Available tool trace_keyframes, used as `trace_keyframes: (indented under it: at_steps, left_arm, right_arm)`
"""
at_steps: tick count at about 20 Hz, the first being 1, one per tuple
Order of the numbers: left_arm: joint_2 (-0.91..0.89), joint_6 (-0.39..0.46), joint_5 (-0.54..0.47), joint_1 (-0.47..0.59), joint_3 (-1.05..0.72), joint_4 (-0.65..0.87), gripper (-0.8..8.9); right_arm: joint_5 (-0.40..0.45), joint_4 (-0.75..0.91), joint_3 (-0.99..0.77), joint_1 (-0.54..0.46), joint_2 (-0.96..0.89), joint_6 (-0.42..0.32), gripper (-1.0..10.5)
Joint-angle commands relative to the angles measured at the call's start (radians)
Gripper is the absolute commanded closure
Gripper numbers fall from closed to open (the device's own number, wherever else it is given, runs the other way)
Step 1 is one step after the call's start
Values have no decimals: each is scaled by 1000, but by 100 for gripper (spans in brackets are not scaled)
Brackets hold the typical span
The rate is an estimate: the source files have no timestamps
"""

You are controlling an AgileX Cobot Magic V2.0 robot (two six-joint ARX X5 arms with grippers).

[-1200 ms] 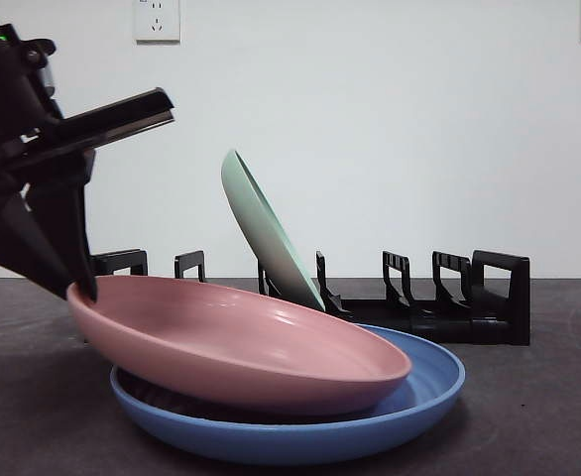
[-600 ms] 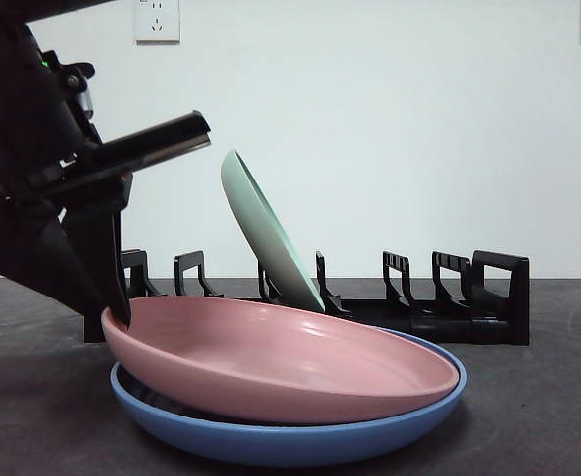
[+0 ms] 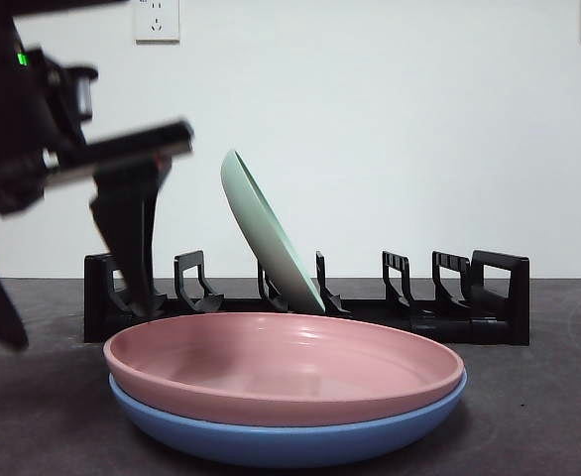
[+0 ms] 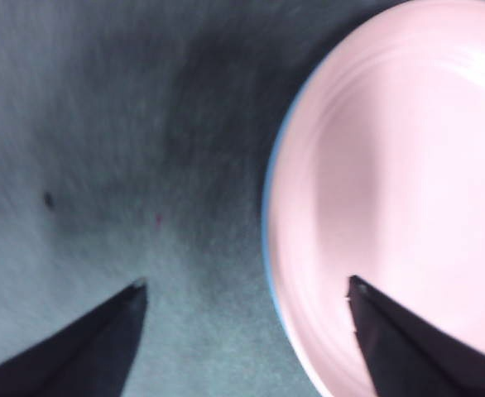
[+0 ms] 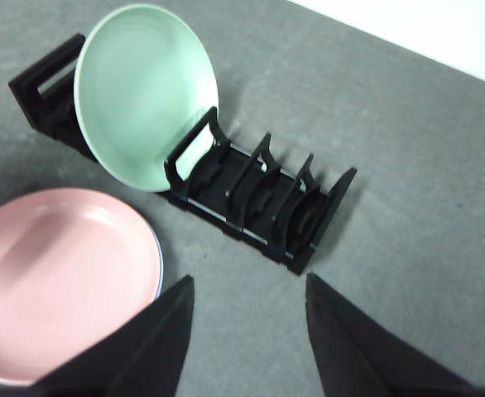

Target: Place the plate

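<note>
The dark table (image 3: 33, 426) carries everything, and across its back runs the black slotted rack (image 3: 449, 297), with the green plate (image 3: 266, 238) leaning tilted in one of its middle slots. At the front, the pink plate (image 3: 286, 367) lies flat, nested in the blue plate (image 3: 290, 441), whose rim shows beneath it. The left gripper (image 4: 242, 289) hangs just above the pink plate's near rim, jaws spread wide, one over the plate and one over bare table, pinching nothing; in the front view it is the big dark blurred arm over the plates' left edge. The right gripper (image 5: 247, 285) waits high over the table, jaws apart and empty. The left gripper has just set the pink plate down in the blue one and let go, so the plate can stay there and the gripper need only move clear of it. Motion blur smears the left arm and the wrist picture, so how near the jaw tips are to the rim is hard to judge, and the blue plate's inside is hidden entirely.
</note>
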Motion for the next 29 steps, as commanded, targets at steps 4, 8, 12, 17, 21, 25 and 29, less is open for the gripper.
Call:
trace_keyframes:
  at_steps: [4,8,12,17,21,25,29]
  left_arm:
    - [-144,495,-113,70,151,-85,536]
    - [-288,757,-114,215,210,-141,534]
    - [-449,899,-98,400,210,-204,534]
    - [-615,848,-6,564,210,-327,534]
    - [-686,835,78,586,203,-387,534]
    - [-707,852,77,586,192,-437,534]
    - [-707,852,77,586,192,-425,534]
  right_arm:
    - [0,4,16,4,10,23,731]
    - [-1,6,16,5,12,35,730]
    - [-68,8,16,5,47,65,730]
    - [-259,93,16,6,208,132,730]
    - [-444,285,26,7,373,229,730]
    - [-535,315,161,14,602,253,730]
    - [-535,290,395,33,822,254,730]
